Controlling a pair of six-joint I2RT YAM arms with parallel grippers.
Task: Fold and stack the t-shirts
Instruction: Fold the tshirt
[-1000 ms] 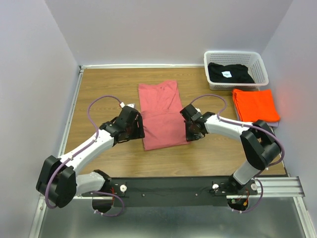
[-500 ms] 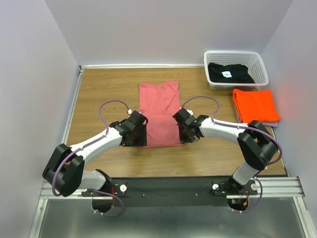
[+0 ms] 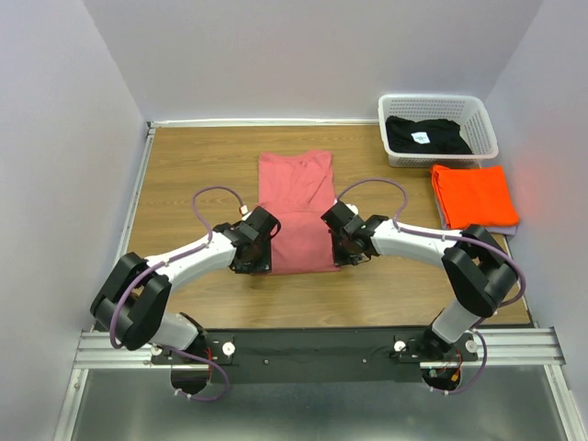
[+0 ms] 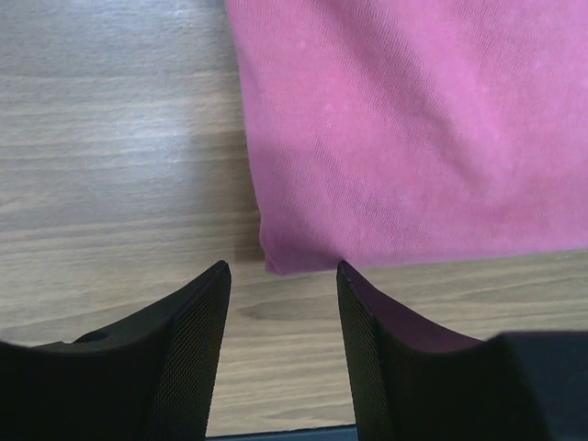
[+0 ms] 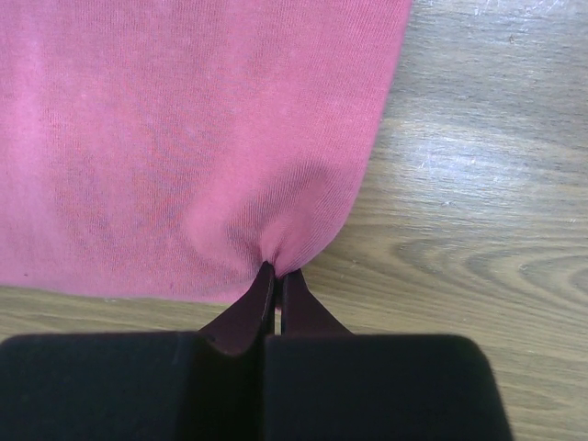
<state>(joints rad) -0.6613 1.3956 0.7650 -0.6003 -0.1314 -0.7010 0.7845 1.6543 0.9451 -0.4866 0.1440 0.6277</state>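
In the middle of the tabletop point(image 3: 193, 165) the pink-red t-shirt point(image 3: 296, 207) lies flat as a long narrow rectangle, its short near edge toward the arm bases. At the shirt's near right corner the right pincer point(image 5: 278, 276) is clamped on the hem, fingers pressed together with the cloth puckered up between them. At the shirt's near left corner the left pincer point(image 4: 281, 268) stands with its fingers apart, one on each side of the corner tip, low over the wood and holding nothing. Well to the right of the pink-red shirt and a little farther back, the bright orange t-shirt point(image 3: 475, 195) lies folded in a neat square. Beyond that, farther back and right of the pink-red shirt, the black t-shirt point(image 3: 425, 136) with its small white label point(image 3: 421, 138) sits bunched inside the white plastic lattice basket point(image 3: 432, 97).
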